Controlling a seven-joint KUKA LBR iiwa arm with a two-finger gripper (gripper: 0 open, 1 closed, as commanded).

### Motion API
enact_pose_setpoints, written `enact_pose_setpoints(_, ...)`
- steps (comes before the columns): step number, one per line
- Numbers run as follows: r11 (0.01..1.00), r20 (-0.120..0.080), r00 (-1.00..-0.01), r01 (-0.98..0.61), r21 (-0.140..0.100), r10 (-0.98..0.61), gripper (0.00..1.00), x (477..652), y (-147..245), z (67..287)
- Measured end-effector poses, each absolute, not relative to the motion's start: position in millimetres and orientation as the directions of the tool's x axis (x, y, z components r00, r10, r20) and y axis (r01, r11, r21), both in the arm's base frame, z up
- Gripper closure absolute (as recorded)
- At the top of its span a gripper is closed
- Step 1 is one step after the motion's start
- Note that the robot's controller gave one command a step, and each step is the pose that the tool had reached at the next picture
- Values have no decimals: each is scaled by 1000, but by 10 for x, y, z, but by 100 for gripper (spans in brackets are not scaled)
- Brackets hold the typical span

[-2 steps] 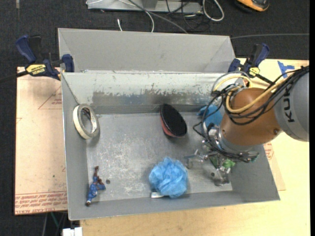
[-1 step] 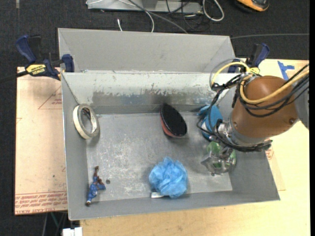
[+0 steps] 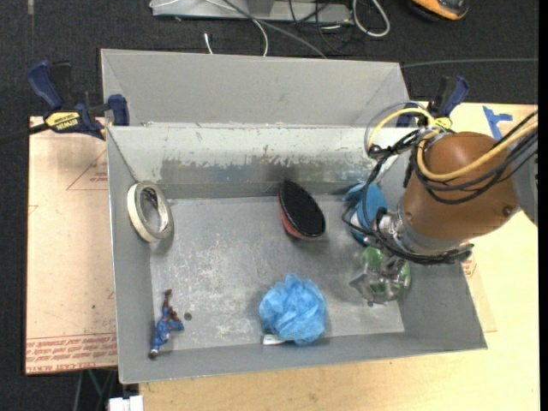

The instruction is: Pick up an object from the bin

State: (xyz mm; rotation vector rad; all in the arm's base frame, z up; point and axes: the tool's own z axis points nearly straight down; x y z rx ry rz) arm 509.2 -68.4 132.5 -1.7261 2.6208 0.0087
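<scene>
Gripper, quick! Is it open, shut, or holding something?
Gripper: cannot be told. It is over the right end of the bin, to the right of the crumpled blue thing.

Matt grey metal bin (image 3: 224, 248), its floor scuffed, with paper, plastic and soft things inside.
The floor is dull sheet metal, scratched pale towards the back wall. The tape roll (image 3: 150, 212) at the left wall looks like matt cream paper. The black oval thing (image 3: 301, 210) near the back wall is matt and rough, seemingly plastic. The blue wad (image 3: 294, 309) by the front edge looks thin, soft and wrinkled. The arm's brown-orange cover (image 3: 458, 191) is smooth, with a sheen.
</scene>
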Motion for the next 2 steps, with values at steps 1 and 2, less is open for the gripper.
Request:
enact_pose_setpoints(1,406,-5,-406,-914,-4,-914,100,5165,-460,1133)
enact_pose_setpoints(2,321,-6,-321,-947,-5,-947,100,5479,-245,837)
